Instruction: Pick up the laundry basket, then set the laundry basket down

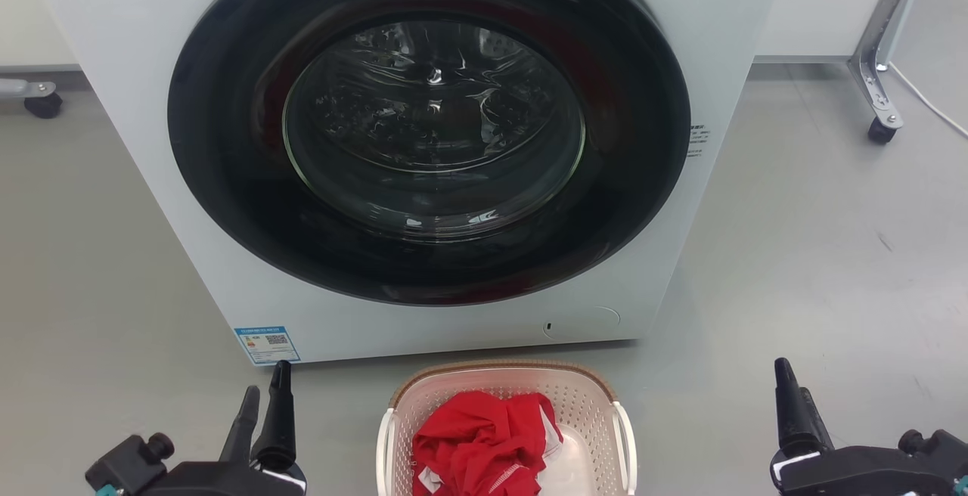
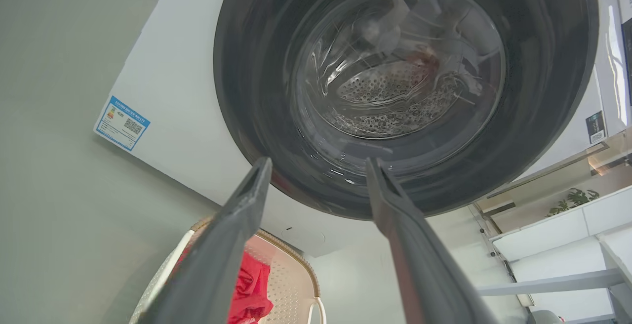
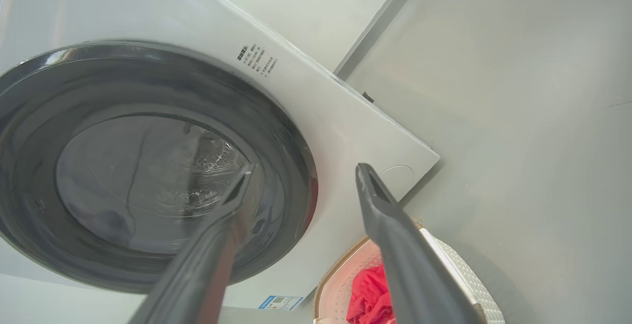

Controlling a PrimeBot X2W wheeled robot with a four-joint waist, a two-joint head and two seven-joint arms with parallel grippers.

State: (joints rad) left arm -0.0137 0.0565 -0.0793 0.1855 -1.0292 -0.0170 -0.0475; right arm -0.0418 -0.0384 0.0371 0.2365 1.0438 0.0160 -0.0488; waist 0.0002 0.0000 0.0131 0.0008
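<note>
Left gripper [image 1: 266, 382] and right gripper [image 1: 792, 382], both released, flank the laundry basket [image 1: 503, 366].
Pickup has not begun: it sits on the floor [image 1: 794, 254] just before the washing machine [image 1: 427, 125], a red garment [image 1: 484, 435] inside. Each gripper likely needs to reach inward to a white side handle [image 1: 626, 435] and close.

Perforated cream plastic laundry basket [image 1: 586, 405], crumpled red cloth [image 1: 476, 443], glossy glass washer door [image 1: 431, 125], smooth grey floor [image 1: 817, 254]
</note>
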